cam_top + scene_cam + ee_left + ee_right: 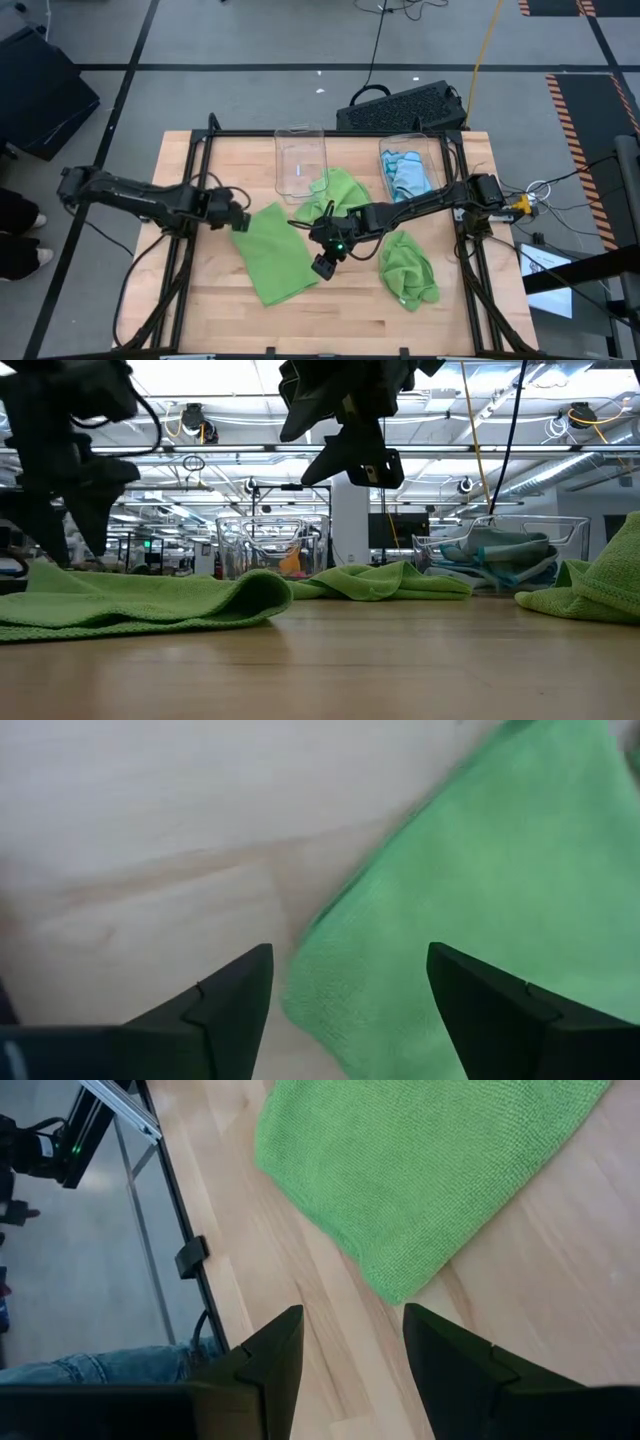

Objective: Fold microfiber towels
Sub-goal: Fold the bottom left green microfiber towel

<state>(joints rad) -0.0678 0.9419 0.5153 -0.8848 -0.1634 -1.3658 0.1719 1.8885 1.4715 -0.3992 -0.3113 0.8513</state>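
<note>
A lime green microfiber towel (275, 252) lies folded flat on the wooden table, left of centre; it also shows in the low view (150, 605). My left gripper (350, 1010) is open just over that towel's far-left corner (330, 1000), pointing steeply down, one finger on each side of the corner and touching nothing. My right gripper (350, 1350) is open and empty, raised above the table (350, 460) off the towel's right edge (420, 1170). A second green towel (340, 190) lies spread by the bins. A third (410, 268) lies crumpled at the right.
An empty clear bin (300, 160) and a clear bin with light blue towels (408, 172) stand at the far edge. A black case (400, 105) lies beyond the table. Black frame rails (185, 250) run along both sides. A person's legs (100, 1370) show beside the table.
</note>
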